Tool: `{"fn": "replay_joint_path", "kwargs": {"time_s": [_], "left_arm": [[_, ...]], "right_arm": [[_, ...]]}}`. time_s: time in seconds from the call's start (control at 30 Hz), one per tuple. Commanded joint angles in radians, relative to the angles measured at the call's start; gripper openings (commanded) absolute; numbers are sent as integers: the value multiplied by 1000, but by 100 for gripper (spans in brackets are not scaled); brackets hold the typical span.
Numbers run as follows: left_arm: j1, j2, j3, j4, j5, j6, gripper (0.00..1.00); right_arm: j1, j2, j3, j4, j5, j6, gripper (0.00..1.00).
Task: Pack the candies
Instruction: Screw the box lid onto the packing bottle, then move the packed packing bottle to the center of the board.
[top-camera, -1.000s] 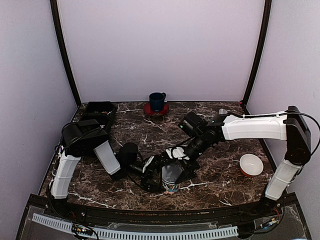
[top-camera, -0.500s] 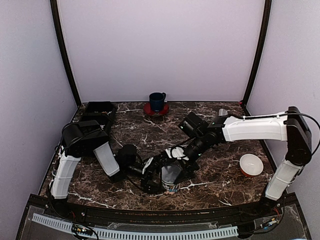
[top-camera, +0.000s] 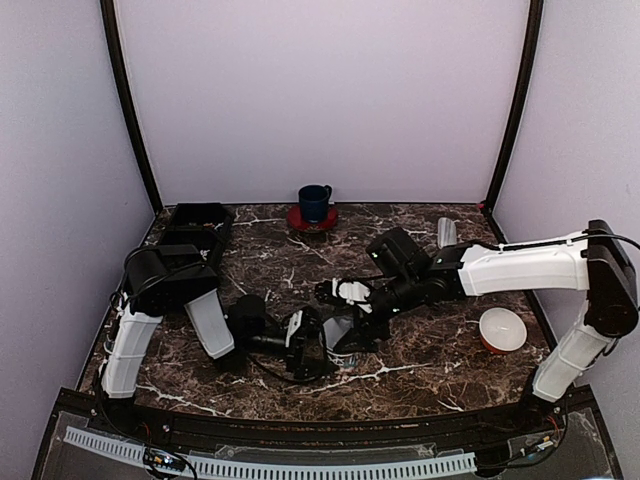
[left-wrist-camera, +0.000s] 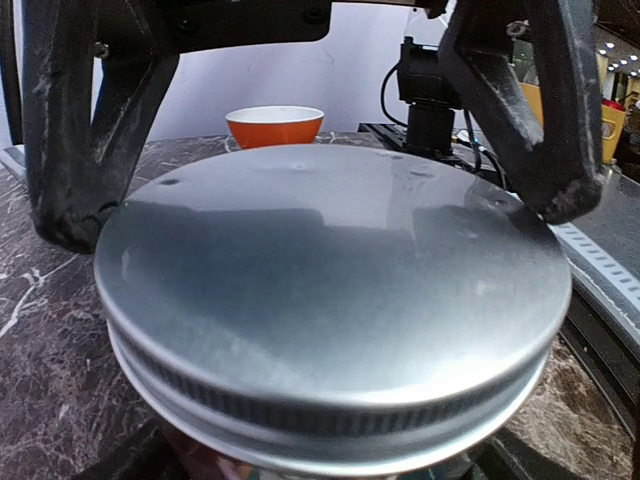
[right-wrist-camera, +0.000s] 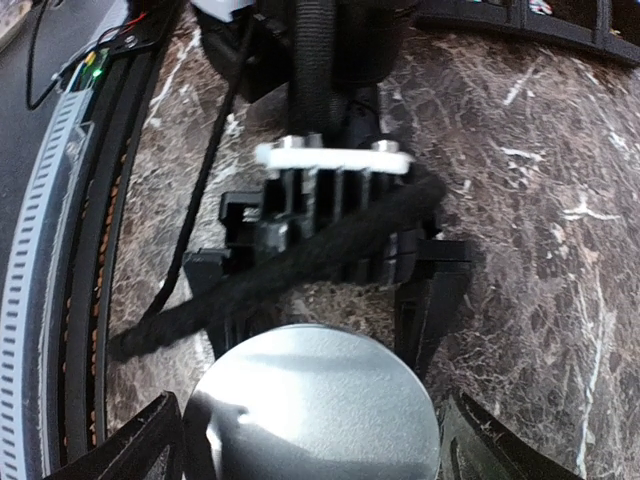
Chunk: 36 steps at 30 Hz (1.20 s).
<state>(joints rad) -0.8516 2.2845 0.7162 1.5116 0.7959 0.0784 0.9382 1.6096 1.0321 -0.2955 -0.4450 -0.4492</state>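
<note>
Swung back since a second ago, the right gripper (top-camera: 344, 316) straddles the lid (top-camera: 338, 330) with wide jaws; whether they press it I cannot tell. Candies (left-wrist-camera: 215, 468) sit in the jar (top-camera: 341, 348) under that lid, barely showing. The left gripper (left-wrist-camera: 315, 220) clamps the jar's body below the lid, spread wide. Around them is a dark veined marble table (top-camera: 280, 270), with an orange bowl (top-camera: 502, 328) at right, a blue mug (top-camera: 315, 202) at the back, a black tray (top-camera: 200, 215) back-left and lilac walls (top-camera: 320, 90).

The marble table (top-camera: 450, 345) carries a bowl (top-camera: 502, 329), red saucer (top-camera: 297, 222) and black bin (top-camera: 180, 214).
</note>
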Motion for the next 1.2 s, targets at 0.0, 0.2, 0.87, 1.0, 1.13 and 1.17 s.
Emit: {"fn": "replay_joint_path", "kwargs": {"time_s": [0.0,0.2,0.87,1.0,1.13,1.17], "left_arm": [[17,-32,3,-21,-197,-46,88],[17,-28,-2,-30,-296,-51,93],[23,-83,178,-428,-773,-82,99],[23,-107,222,-542,-860,-112,99],[29,-143,224,-625,-988,-170,99],[31,-152,218,-631,-1021,-180,99]], "right_arm": [[7,-7,-14,33,112,135,87],[6,-70,-11,44,230,191,98],[-122,-390,-212,170,733,501,98],[-146,-432,-256,185,763,529,98],[-153,-454,-284,186,781,543,98],[-154,-457,-291,189,781,545,98]]}}
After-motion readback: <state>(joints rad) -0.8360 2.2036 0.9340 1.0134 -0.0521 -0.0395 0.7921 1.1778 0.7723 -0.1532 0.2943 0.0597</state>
